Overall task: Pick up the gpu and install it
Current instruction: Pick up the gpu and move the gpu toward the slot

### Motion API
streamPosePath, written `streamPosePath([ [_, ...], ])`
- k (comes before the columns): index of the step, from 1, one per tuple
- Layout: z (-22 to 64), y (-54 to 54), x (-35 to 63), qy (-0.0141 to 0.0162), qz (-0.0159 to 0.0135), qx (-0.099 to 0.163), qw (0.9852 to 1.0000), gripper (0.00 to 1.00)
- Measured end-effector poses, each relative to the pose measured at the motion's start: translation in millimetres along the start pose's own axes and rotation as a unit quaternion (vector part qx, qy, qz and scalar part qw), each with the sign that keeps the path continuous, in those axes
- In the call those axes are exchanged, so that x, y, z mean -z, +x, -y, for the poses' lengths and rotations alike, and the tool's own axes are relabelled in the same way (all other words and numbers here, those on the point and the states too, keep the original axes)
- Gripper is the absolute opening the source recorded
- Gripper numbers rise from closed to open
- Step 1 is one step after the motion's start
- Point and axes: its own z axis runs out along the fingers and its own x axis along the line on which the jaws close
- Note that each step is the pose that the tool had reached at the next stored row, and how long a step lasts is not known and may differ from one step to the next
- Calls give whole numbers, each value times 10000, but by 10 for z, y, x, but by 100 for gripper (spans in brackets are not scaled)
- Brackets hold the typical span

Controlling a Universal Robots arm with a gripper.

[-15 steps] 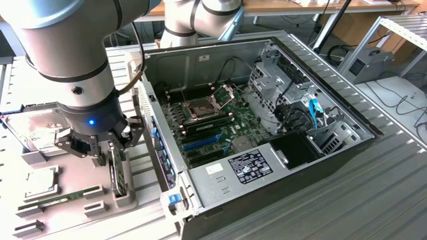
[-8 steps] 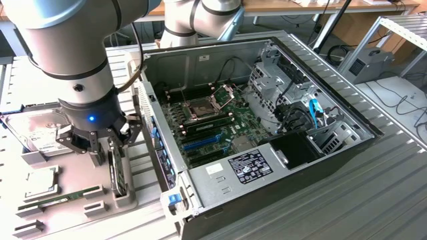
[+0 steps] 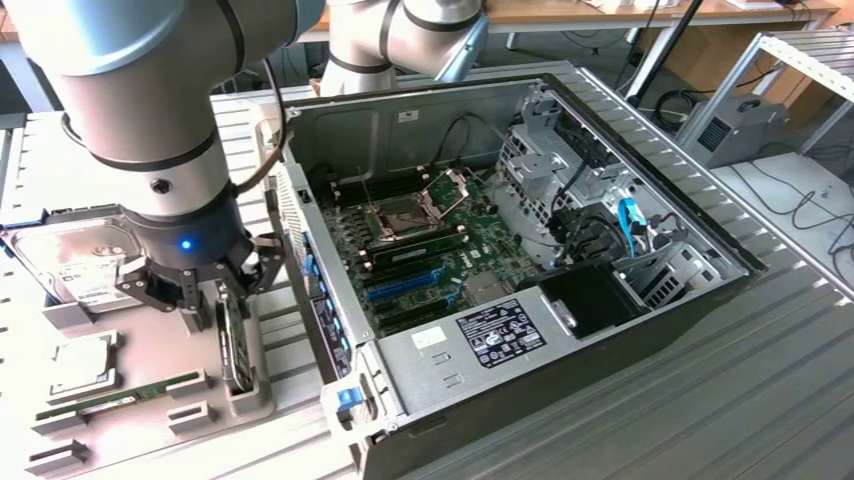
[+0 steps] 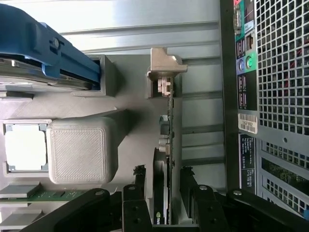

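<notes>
1. The fingers (image 4: 137, 193) stand part open, one on each side of the gpu (image 4: 165, 140). A gap shows on either side, so they hold nothing.
2. The gpu (image 3: 238, 348) stands on its edge in a slot of the grey holder (image 3: 167, 340) on the desk (image 3: 747, 400), just beside the open computer case (image 3: 561, 250), on the exterior view's left.
3. The same holder carries a hard drive (image 3: 74, 262), a processor (image 3: 80, 365) and a RAM stick (image 3: 120, 396), all further to the exterior view's left.
</notes>
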Motion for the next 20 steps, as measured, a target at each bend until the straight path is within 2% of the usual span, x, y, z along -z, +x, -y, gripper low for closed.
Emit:
streamPosePath([
  [7, -1, 2, -93, 2, -19, 1, 10000, 42],
  [13, -2, 1, -94, 2, -18, 1, 10000, 42],
  [14, -2, 2, -93, 2, -18, 1, 10000, 41],
  [16, -2, 1, -93, 2, -18, 1, 10000, 29],
  [20, -2, 2, -93, 2, -18, 1, 10000, 29],
])
